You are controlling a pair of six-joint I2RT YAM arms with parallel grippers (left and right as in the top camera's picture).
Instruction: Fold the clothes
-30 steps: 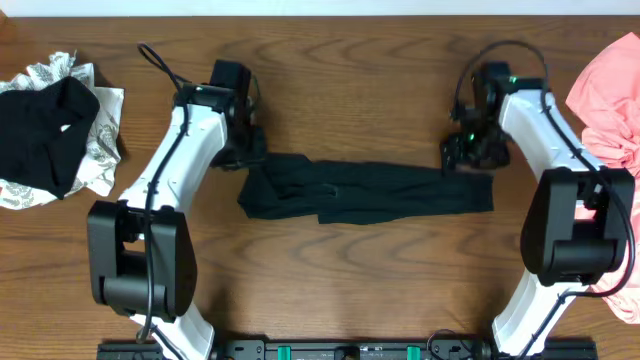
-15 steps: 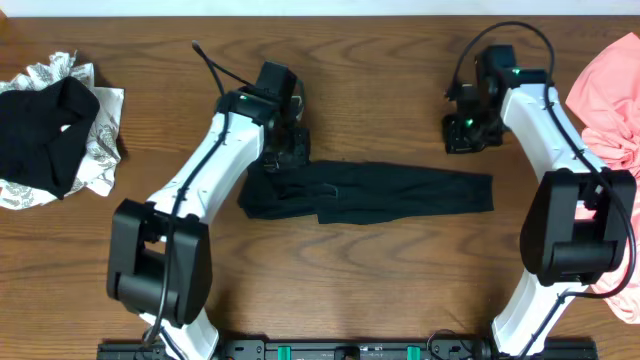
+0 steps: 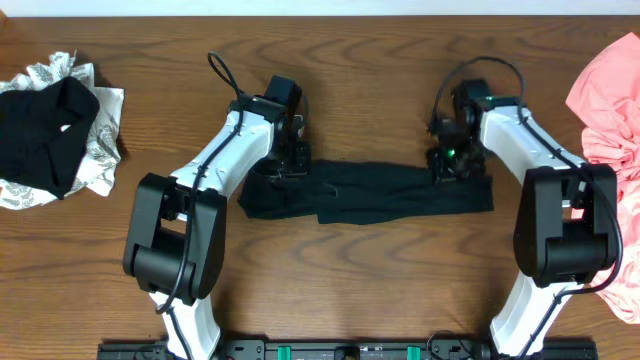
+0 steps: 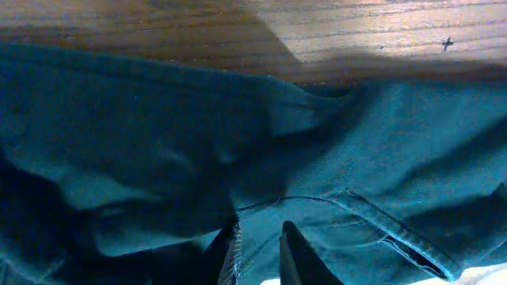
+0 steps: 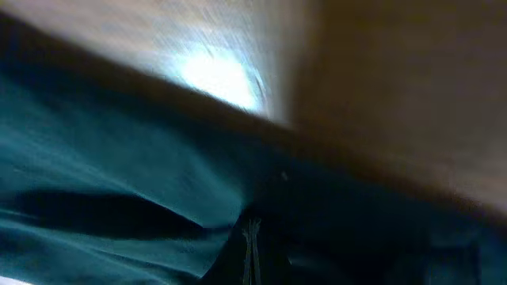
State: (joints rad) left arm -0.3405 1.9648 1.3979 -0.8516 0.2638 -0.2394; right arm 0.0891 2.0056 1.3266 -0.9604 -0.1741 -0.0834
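The clothes in work are a black shirt [image 3: 380, 195], folded into a long strip across the middle of the wooden table [image 3: 350, 280]. My left gripper [image 3: 283, 168] sits on the strip's upper edge near its left end. In the left wrist view its fingers [image 4: 260, 249] stand close together with shirt fabric [image 4: 380, 134] beneath the narrow, empty gap. My right gripper [image 3: 450, 168] rests on the upper edge near the right end. In the right wrist view its fingers [image 5: 252, 249] are pressed together against the shirt [image 5: 95, 182]. No pinched fabric shows there.
At the far left lies another black garment [image 3: 45, 130] on a white-grey patterned piece [image 3: 100, 150]. A salmon-pink tee [image 3: 610, 100] is heaped at the right edge, beside my right arm. Both arm bases stand at the table's front.
My left gripper slid right from the shirt's left corner along its upper edge. My right gripper shut, lifted off the right corner, then came down on the shirt slightly further left.
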